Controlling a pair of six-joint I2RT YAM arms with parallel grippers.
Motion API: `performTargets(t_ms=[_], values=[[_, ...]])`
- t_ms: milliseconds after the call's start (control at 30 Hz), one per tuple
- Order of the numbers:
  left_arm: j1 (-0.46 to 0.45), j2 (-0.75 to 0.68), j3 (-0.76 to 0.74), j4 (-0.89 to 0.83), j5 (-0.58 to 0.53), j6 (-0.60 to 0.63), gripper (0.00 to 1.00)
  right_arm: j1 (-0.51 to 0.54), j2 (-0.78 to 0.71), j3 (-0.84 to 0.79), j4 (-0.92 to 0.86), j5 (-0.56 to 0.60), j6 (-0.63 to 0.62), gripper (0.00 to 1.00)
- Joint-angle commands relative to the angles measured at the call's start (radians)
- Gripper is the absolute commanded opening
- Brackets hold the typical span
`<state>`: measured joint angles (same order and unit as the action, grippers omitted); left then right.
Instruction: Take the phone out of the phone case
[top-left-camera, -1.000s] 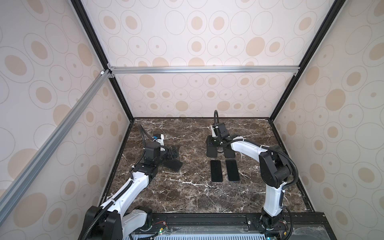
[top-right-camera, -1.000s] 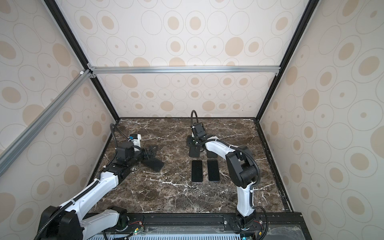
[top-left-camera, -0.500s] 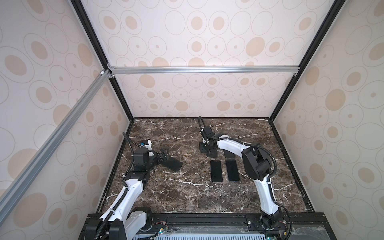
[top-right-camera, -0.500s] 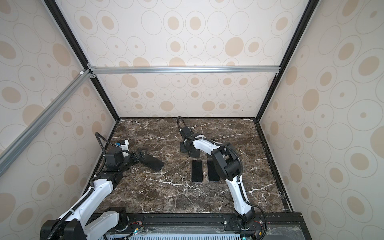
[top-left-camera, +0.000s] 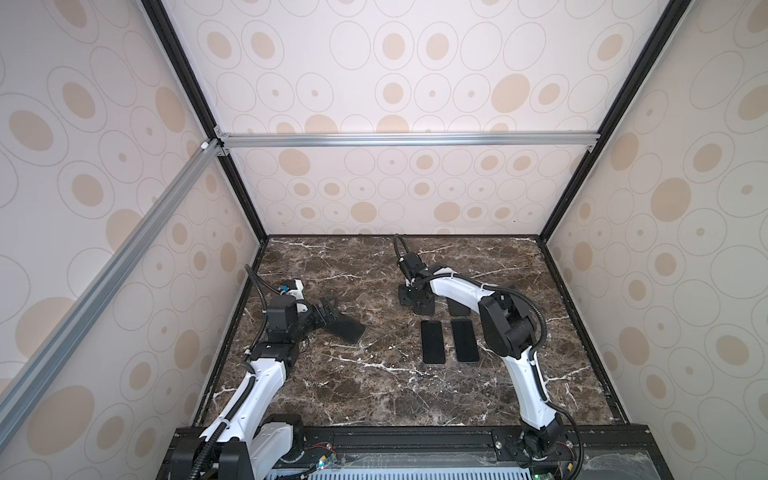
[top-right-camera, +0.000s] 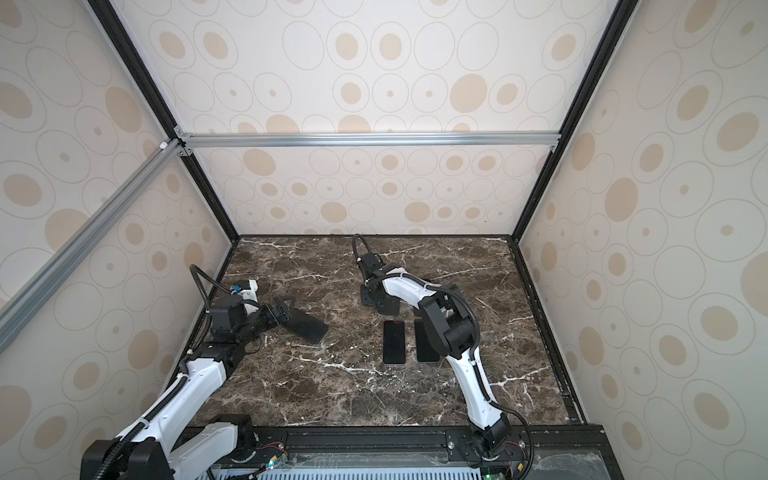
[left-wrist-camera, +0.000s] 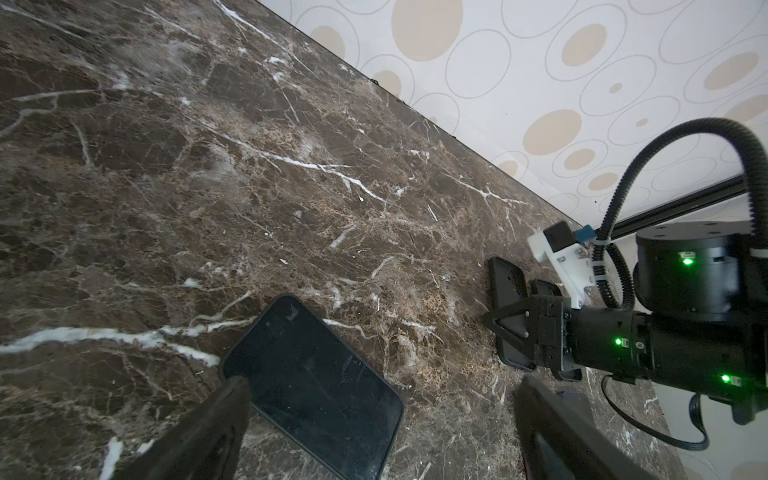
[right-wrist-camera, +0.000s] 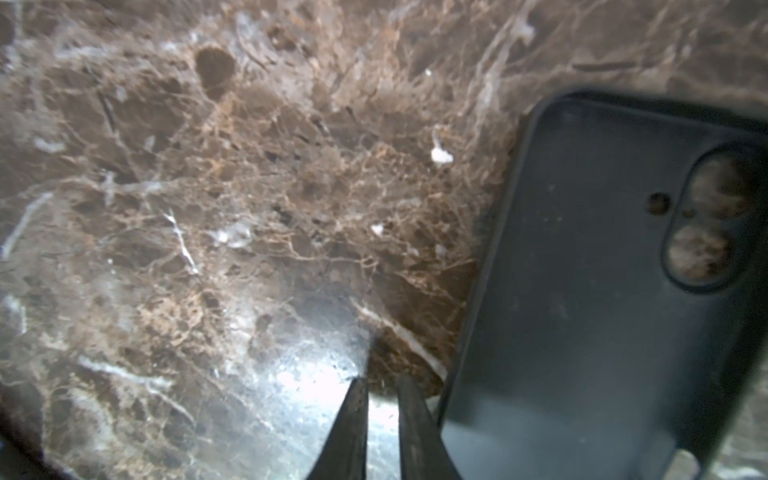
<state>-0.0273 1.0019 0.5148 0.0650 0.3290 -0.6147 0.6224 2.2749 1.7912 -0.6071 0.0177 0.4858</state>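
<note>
Far left of the bench (top-left-camera: 332, 407), the left pincer (top-left-camera: 330, 311) is spread wide open, right at the far-left end of a dark phone (top-left-camera: 347, 329), probably the one still cased. Its long axis runs diagonally from far-left to near-right, and the left arm is clearly nearer. In the middle, two bare phones (top-left-camera: 432, 343) lie side by side. Right pincer (right-wrist-camera: 381, 399) is all but closed on nothing, beside an empty case (right-wrist-camera: 582, 291). No readable branding anywhere.

I get even, soft light and sharp detail in both top views with straight frame bars bowing at the edges, while the right wrist view is blurred close up, with white glare on the marble tabletop (right-wrist-camera: 307, 386).
</note>
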Motion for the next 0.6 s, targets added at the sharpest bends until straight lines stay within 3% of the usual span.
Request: performTargets(t_ms=[0,333,467,567], values=[[0.009,-0.005,0.01,-0.002,0.005,-0.011,0.99,0.006,0.021,0.028,-0.053,0.028,0.013,0.19],[0.012,0.001,0.005,0.004,0.009,-0.011,0.99,0.007,0.011,0.019,-0.085,0.088,0.025,0.2],[0.011,-0.003,0.003,0.002,0.005,-0.01,0.99,0.006,0.0,0.009,-0.072,0.068,0.012,0.21],[0.016,-0.014,0.002,-0.014,-0.014,-0.006,0.99,0.015,-0.065,-0.056,0.03,0.015,-0.038,0.26]])
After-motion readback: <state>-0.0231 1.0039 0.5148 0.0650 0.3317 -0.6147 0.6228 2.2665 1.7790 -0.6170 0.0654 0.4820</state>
